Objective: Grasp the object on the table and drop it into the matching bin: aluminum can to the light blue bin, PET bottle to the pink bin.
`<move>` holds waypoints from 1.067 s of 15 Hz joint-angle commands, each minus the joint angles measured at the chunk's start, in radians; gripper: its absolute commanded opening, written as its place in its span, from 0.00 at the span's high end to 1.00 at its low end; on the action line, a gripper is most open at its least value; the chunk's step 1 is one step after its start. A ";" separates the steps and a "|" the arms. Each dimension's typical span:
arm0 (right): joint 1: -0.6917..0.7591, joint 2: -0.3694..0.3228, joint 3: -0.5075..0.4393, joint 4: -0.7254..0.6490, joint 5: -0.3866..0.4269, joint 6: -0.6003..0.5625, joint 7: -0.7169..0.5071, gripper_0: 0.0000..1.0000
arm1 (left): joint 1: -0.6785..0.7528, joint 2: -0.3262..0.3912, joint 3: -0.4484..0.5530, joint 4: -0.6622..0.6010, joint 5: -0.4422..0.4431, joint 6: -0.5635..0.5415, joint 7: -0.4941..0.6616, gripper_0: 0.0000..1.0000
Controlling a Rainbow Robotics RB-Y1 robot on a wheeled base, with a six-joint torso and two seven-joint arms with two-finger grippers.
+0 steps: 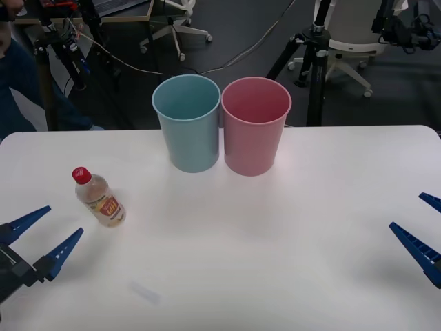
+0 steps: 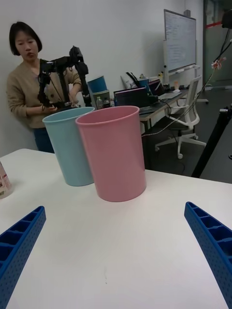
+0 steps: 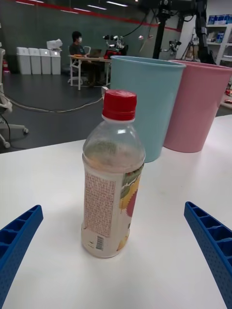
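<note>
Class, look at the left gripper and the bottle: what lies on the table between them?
Nothing: in the front view only bare white table separates the open left gripper from the upright bottle. The left wrist view agrees.

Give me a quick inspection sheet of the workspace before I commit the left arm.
Surface: white table, bare in the middle.
Job's things: PET bottle upright on the robot's left side, red cap on; light blue bin and pink bin upright side by side at the far edge, light blue on the left.
Clutter: nothing seen on the table.
Grippers: left tool open, low near the bottle, not touching; right tool open at the right edge.
Cables: cables on the floor behind the table.
Surroundings: tripod and office chairs behind.
</note>
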 commanded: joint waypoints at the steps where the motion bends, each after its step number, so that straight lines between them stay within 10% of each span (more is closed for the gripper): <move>1: 0.000 0.000 0.000 0.000 0.000 0.000 0.000 0.00 | -0.067 -0.012 -0.045 0.081 -0.001 0.000 -0.021 0.00; 16: 0.000 0.000 0.000 0.000 0.000 0.000 0.000 0.00 | -0.214 -0.018 -0.180 0.096 -0.049 0.250 -0.013 0.00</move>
